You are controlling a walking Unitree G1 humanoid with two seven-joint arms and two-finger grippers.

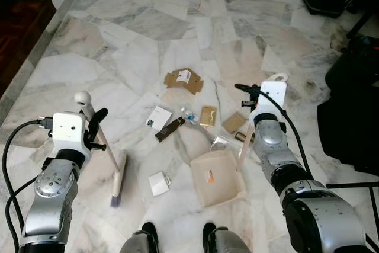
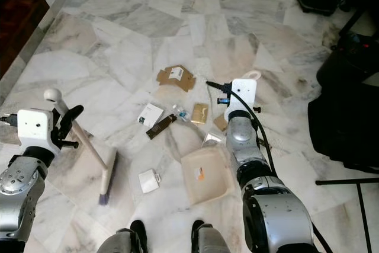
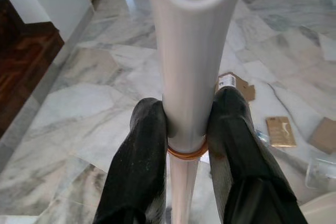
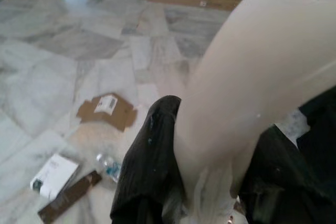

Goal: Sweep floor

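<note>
So the broom (image 1: pixel 116 176) is on the near left of the marble floor (image 1: pixel 148 45), bristle head touching the tiles and the handle leaning up toward the left gripper (image 3: pixel 184 148). In the left wrist view its two black fingers (image 3: pixel 139 161) are pressed against either side of the pale handle, right above an orange ring, so that's a firm pinch on the broom.

Over on the right, the cream dustpan (image 1: pixel 216 177) lies flat on the floor, just right of the robot's feet (image 1: pixel 148 232), with its long handle running up to the right gripper (image 4: pixel 210 182), whose fingers clamp around it.

The rubbish sits beyond both tools, mid-floor: a white box (image 1: pixel 159 117), a dark brown strip (image 1: pixel 170 128), a small plastic bottle (image 1: pixel 189 114), a tan packet (image 1: pixel 208 116), a cardboard square (image 1: pixel 234 123), and farther off a flattened cardboard piece (image 1: pixel 183 80). A small white box (image 1: pixel 159 183) lies near, between broom head and dustpan.

My read: this is the sweeping stage, tools in hand, just a small orange-and-white piece in the pan. Next move probably needs the broom head lifted past the litter, then dragged back toward the dustpan's open lip, while the pan stays flat on the tiles.
</note>
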